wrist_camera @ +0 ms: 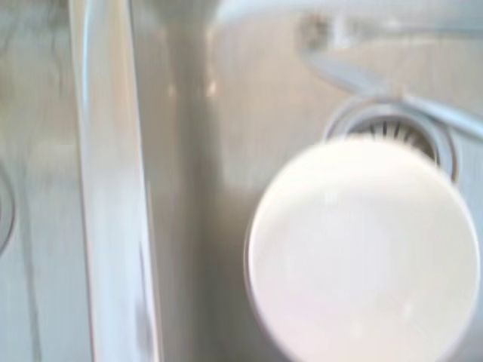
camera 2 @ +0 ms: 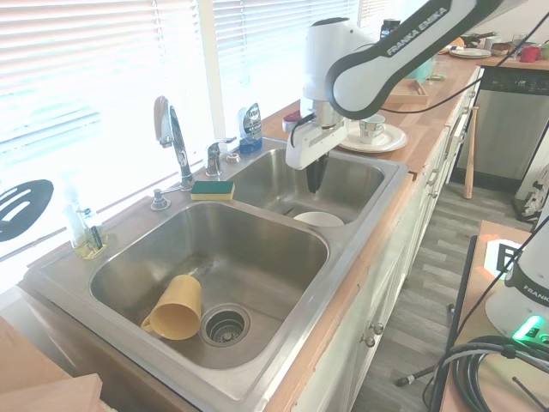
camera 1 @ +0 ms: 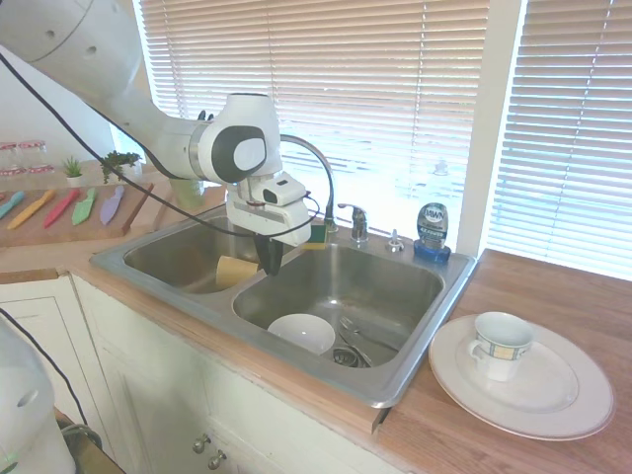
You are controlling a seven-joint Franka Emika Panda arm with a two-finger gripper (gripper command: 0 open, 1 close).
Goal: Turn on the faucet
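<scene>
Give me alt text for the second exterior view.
A white robot arm's gripper hangs over a double steel sink, away from the chrome faucet behind it. A yellow cup lies in the near basin, a white bowl in the far one.

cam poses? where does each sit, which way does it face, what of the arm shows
First exterior view: front of the counter, facing the window; arm enters from the picture's left, claw over the sink.
Second exterior view: opposite end of the sink, looking along the counter; arm enters from the right.
Wrist view: looks down into the basin; no arm visible.
Shared: the white bowl in all three; the faucet in both exteriors.
</scene>
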